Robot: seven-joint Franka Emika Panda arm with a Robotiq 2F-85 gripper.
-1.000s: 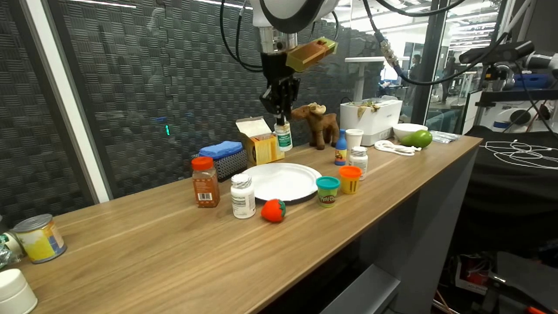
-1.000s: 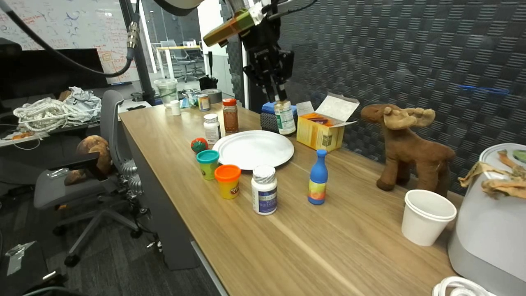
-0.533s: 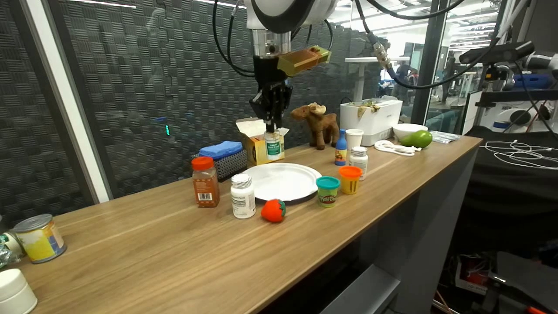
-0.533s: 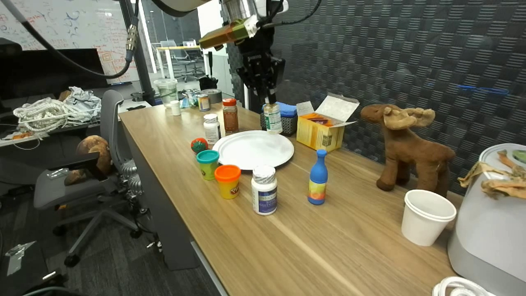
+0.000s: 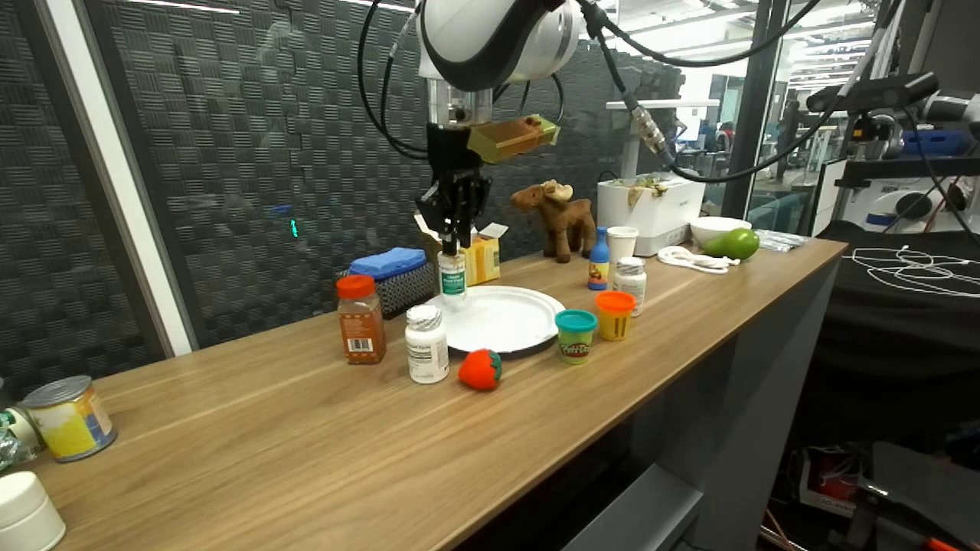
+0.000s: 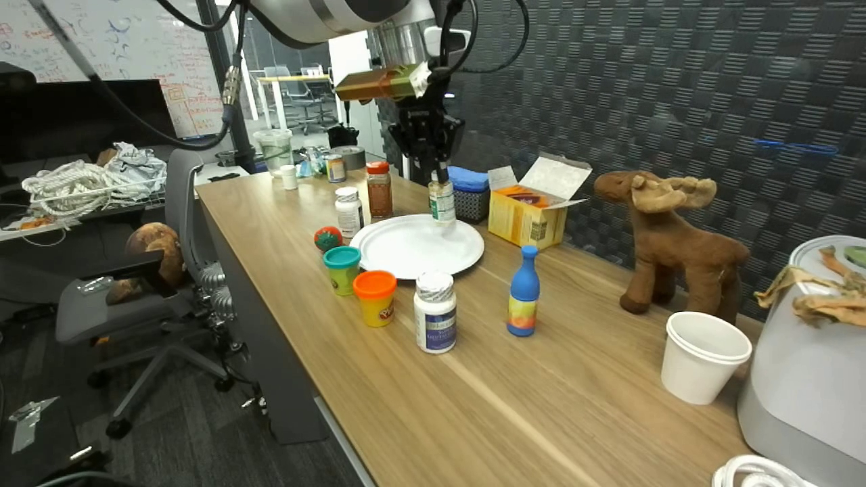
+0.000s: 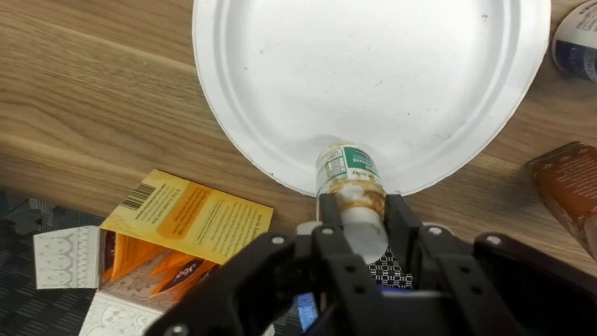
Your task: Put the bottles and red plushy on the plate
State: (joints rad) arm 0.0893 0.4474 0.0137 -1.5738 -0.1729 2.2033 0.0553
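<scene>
Soft, even light across my tabletop (image 5: 291, 459)
In an exterior view I see ceiling lights (image 5: 693, 32) glaring in the blurry distance; the plate (image 5: 501, 317) is shadowed beneath, and under the tabletop it's nearly black.

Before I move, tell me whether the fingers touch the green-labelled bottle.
Touching: the wrist view shows the fingers clamped against the green-labelled bottle from both sides.
</scene>
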